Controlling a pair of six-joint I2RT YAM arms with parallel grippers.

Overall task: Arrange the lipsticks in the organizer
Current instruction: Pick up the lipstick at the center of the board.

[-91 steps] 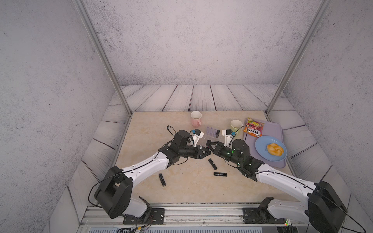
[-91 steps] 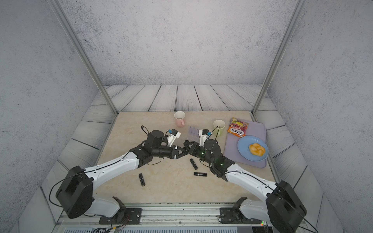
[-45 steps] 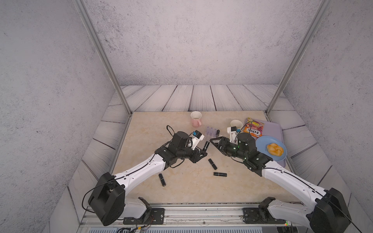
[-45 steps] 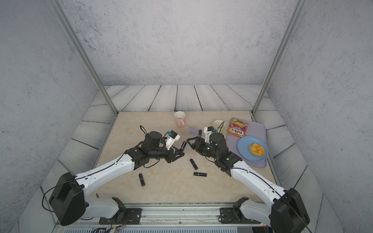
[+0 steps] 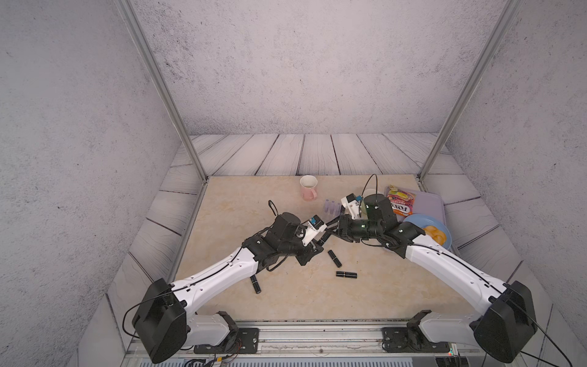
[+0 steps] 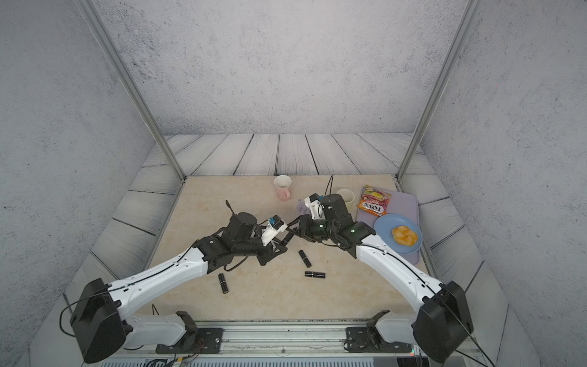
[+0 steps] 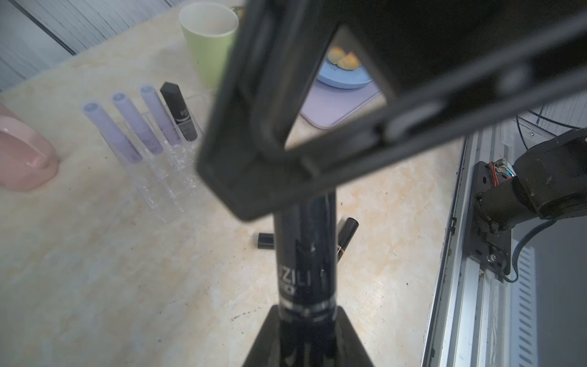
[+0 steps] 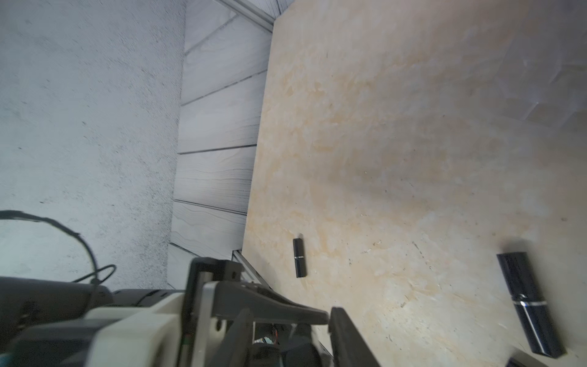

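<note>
My left gripper (image 5: 317,246) (image 7: 306,317) is shut on a black lipstick (image 5: 324,237) (image 7: 305,263), held above the table's middle. My right gripper (image 5: 332,224) (image 8: 305,343) is open at that lipstick's far end. One of its fingers (image 7: 286,105) crosses in front of the tip. The clear organizer (image 7: 168,178) holds three lilac lipsticks (image 7: 136,124) and a black one (image 7: 181,114) upright. Three black lipsticks lie loose on the table in both top views (image 5: 334,258) (image 5: 346,274) (image 5: 255,284).
A pink mug (image 5: 308,187) stands at the back and a green cup (image 7: 209,41) stands behind the right wrist. At the right, a lilac tray (image 5: 428,203) carries a snack bag (image 5: 401,203) and a blue plate (image 5: 425,233) with food.
A second ago both grippers met at the lipstick. My right gripper opened, drew back toward the organizer, then returned to the lipstick's end. My left gripper kept its hold.
</note>
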